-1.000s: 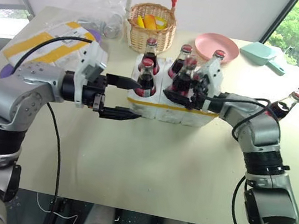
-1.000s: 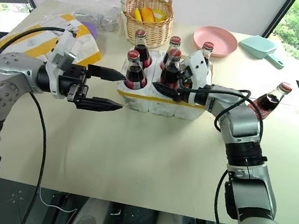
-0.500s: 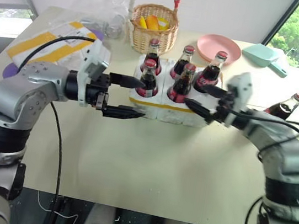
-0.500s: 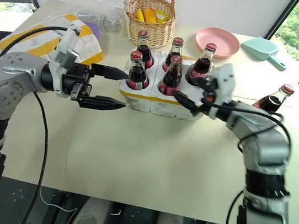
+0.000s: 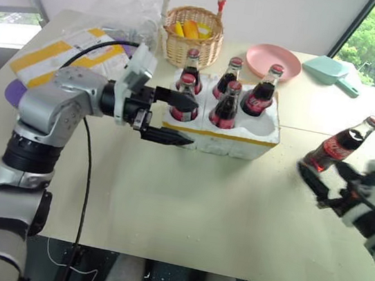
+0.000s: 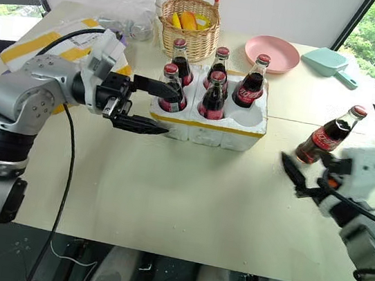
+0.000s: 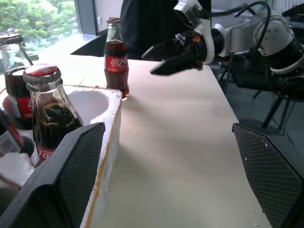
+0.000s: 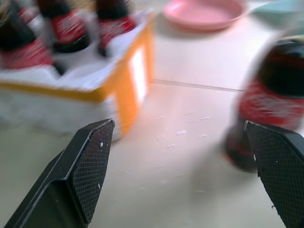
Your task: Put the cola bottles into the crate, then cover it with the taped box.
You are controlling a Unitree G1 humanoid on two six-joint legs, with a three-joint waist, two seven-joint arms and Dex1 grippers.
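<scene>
L wrist view: person (image 7: 142,23) behind last cola bottle (image 7: 117,57).

Five cola bottles (image 6: 214,92) stand upright in the white crate (image 6: 245,129); one well is empty. A sixth bottle (image 6: 327,134) stands apart. The taped box (image 5: 52,58) lies far left.

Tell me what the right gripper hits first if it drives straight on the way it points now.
Probably the loose cola bottle standing on the table: the open right gripper points at its base, apparently a little to one side, so it might slip just past it.
</scene>
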